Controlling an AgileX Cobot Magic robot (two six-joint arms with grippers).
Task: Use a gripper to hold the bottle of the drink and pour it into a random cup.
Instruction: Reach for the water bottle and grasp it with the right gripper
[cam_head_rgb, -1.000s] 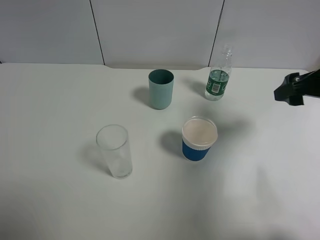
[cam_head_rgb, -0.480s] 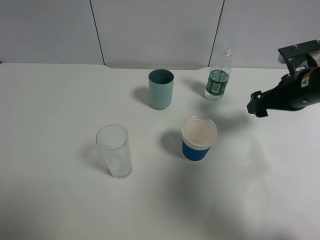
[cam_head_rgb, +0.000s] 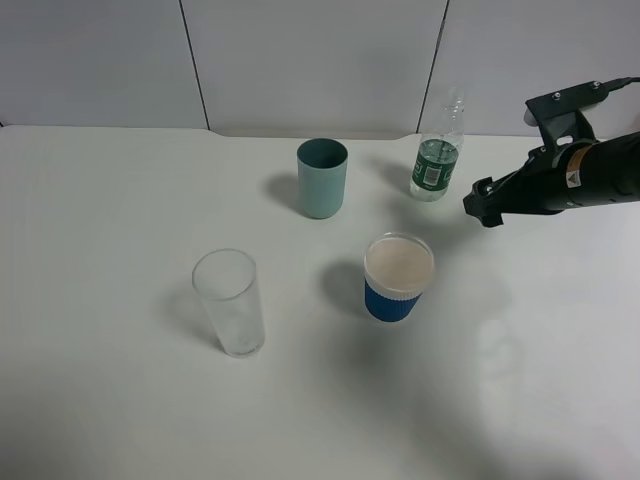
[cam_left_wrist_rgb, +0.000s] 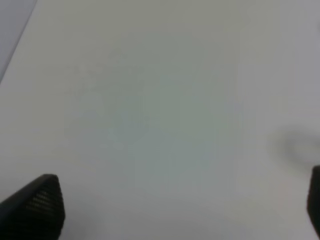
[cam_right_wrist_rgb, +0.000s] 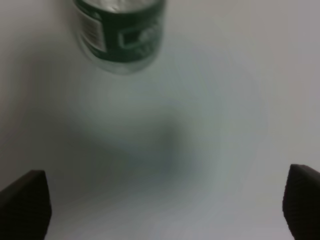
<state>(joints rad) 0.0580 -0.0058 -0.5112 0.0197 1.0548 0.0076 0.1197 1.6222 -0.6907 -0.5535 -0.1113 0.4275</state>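
Reaches in from 3 o'clock with the right gripper (cam_head_rgb: 484, 205), jaws spread wide and pinching nothing, tip near the bottle of the drink (cam_head_rgb: 437, 160), at its 4 o'clock, not touching. Finds that bottle upright toward 1 o'clock on the white table (cam_head_rgb: 100, 220), close to the far edge, dark green label band round its lower body. Catches it blurred in the right wrist view, ahead of the dark fingertips (cam_right_wrist_rgb: 25, 207), bare table between. Places the teal cup (cam_head_rgb: 322, 178) at the bottle's 9 o'clock, the blue cup (cam_head_rgb: 399, 277) near its 7 o'clock, the clear glass (cam_head_rgb: 230, 302) at 9 o'clock of the blue cup. Holds the left gripper (cam_left_wrist_rgb: 182, 200) over bare table, fingers far apart and empty.
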